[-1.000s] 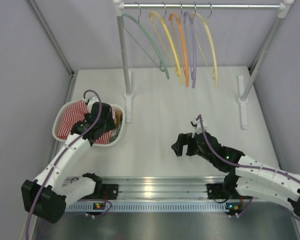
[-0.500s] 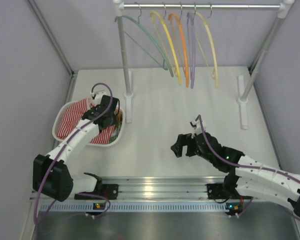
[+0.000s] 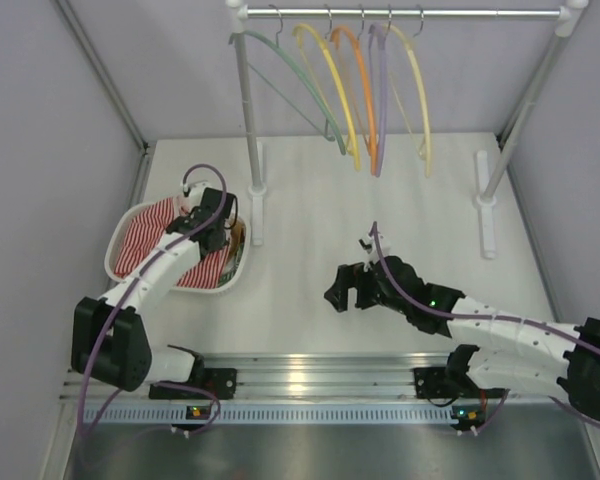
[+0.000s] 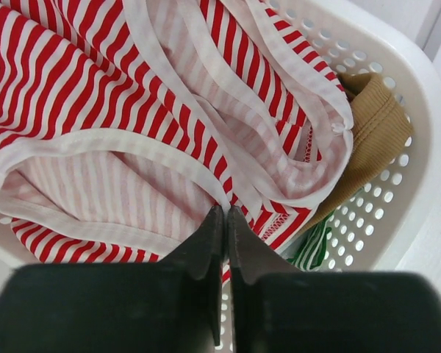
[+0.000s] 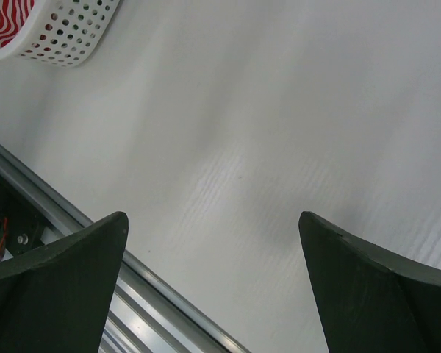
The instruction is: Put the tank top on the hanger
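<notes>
The red-and-white striped tank top [image 4: 95,81] lies crumpled in a white perforated basket [image 4: 419,147] at the table's left [image 3: 120,270]. My left gripper [image 4: 226,209] reaches down into the basket [image 3: 212,235]. Its jaws are shut on the pale trim of the tank top [image 3: 145,240] at its near edge. The pale cream-yellow hanger [image 3: 420,90] hangs rightmost on the rack rail. My right gripper [image 3: 345,293] hovers open over bare table near the middle. In the right wrist view nothing is between my right gripper's [image 5: 213,217] fingers.
A tan garment [image 4: 375,125] and a green-striped cloth [image 4: 312,246] lie under the tank top. On the rail [image 3: 480,13] hang green, golden-yellow [image 3: 335,90], orange and purple hangers. A rack post [image 3: 248,130] stands just to the right of the basket. An aluminium rail [image 5: 154,287] borders the near edge.
My left gripper's jaws have closed onto the tank top's trim in the basket. The right arm has shifted left and slightly farther from the near edge, still open.
</notes>
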